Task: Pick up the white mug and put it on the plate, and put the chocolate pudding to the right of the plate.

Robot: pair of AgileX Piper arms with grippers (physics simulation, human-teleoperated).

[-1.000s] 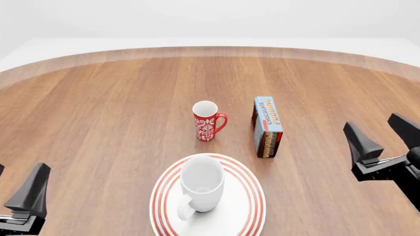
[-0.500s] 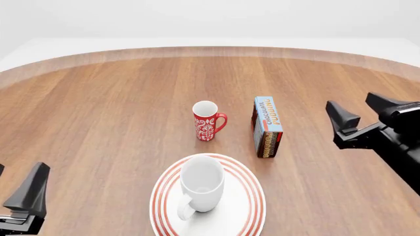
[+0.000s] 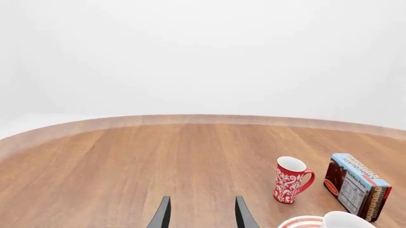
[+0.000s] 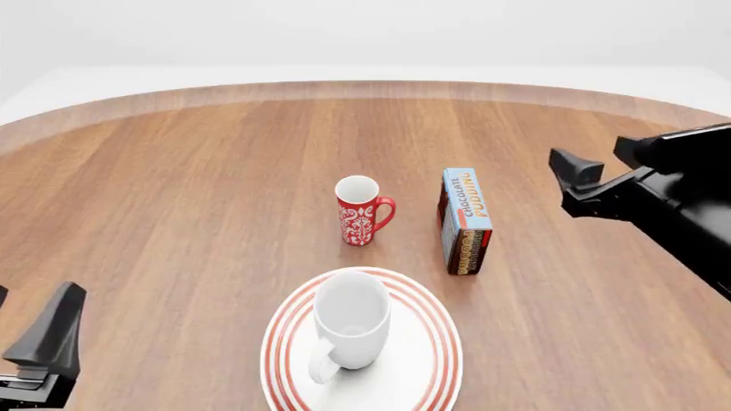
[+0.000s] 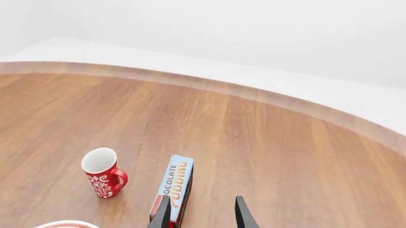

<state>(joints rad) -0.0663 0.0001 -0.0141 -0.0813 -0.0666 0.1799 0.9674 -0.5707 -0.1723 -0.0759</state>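
1. Cardboard is my guess for the chocolate pudding (image 4: 466, 221) box, so it should be light and fairly stiff but crushable if squeezed hard. It's standing on a long narrow edge on the wooden worktop (image 4: 171, 214), just behind and to the right of the plate (image 4: 436, 355), near the red mug (image 4: 361, 211).
2. Best hold looks like pinching across the thin dimension, on the two broad faces, about mid-length. Tall and narrow means it'll probably tip if nudged from the side.
3. White mug (image 4: 348, 330) is already sitting on the plate, so that half looks done.
4. Right tool (image 4: 594, 178) is up in the air off to the box's right, fingers apart, holding nothing.
5. Left tool (image 3: 201, 217) is parked low near the worktop's front left, also spread and empty.
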